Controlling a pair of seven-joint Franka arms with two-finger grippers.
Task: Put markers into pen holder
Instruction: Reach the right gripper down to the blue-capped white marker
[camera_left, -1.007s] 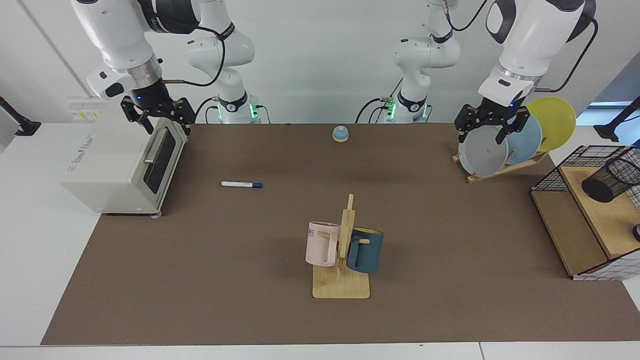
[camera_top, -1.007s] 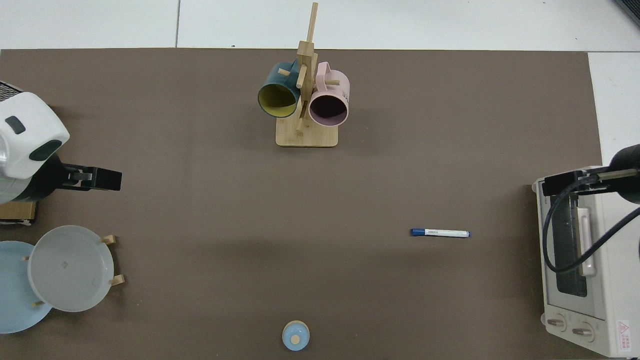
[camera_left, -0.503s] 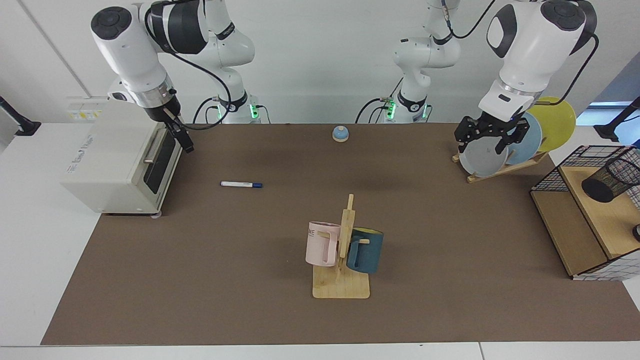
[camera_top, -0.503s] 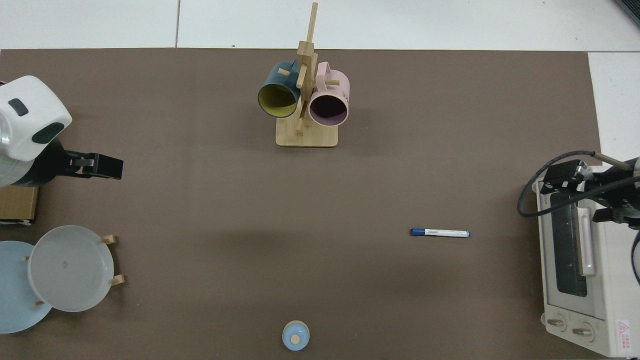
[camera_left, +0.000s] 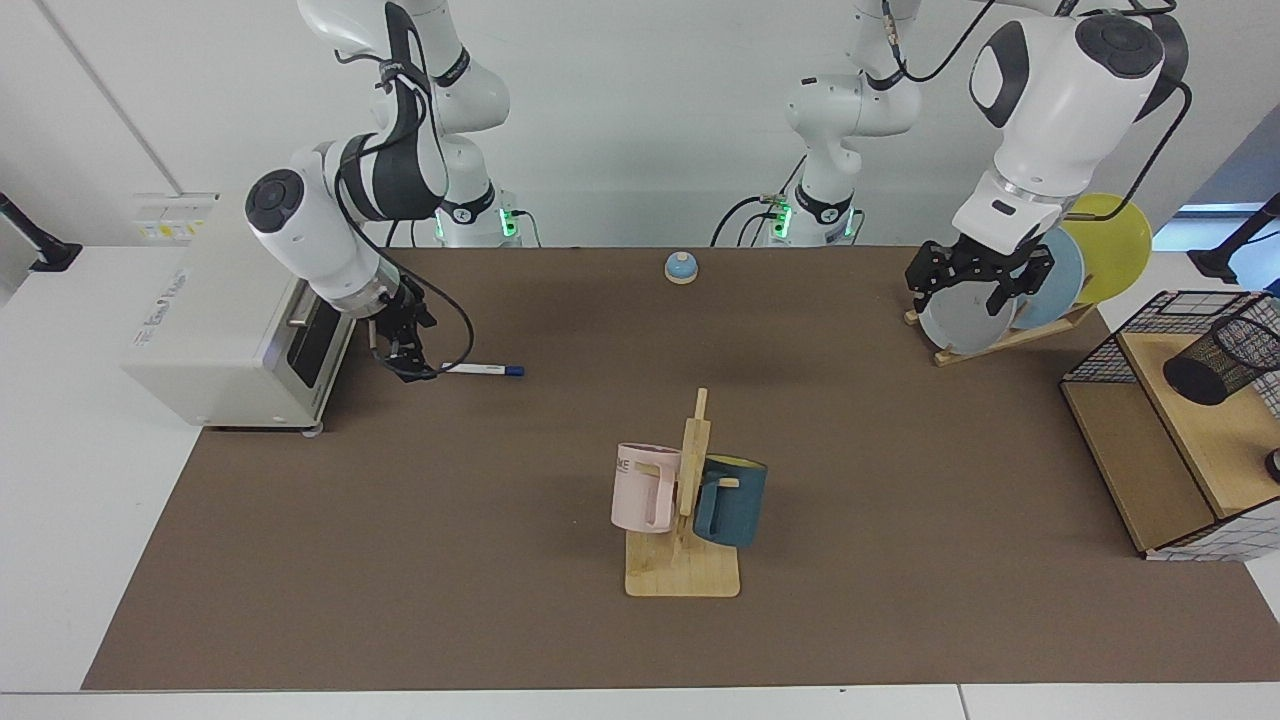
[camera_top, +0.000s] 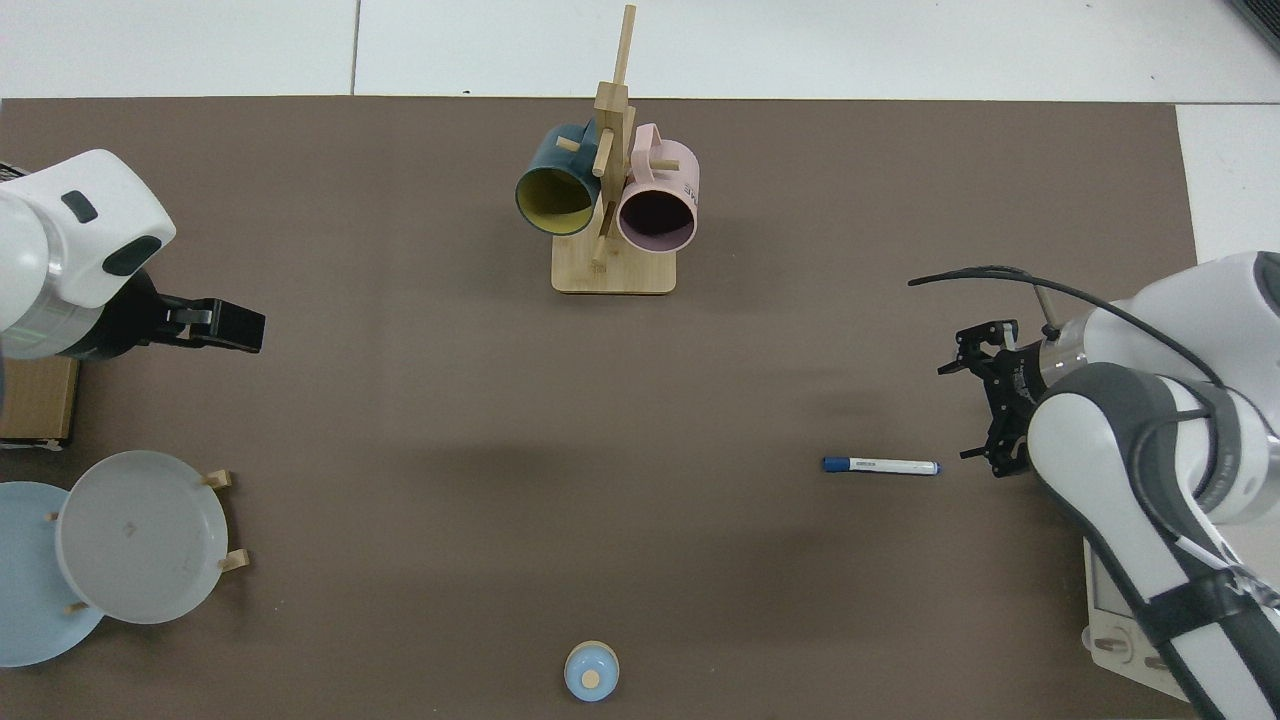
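You are bringing the right gripper down beside the marker, just off its white end, nothing in its grasp; its fingers are fully open. Centre over the white barrel and straddle across it. The marker is lying flat on the mat, long axis crosswise, blue cap pointing away from the gripper. The left gripper is waiting, fingers apart and empty, far from the holder.

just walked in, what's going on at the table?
The right gripper is low over the mat at the white end of the marker, fingers spread, not holding it. The marker lies flat, next to the toaster oven. The left gripper hangs open in front of the plate rack, waiting. The pen holder sits on the wire shelf at the far side, with no marker in it.
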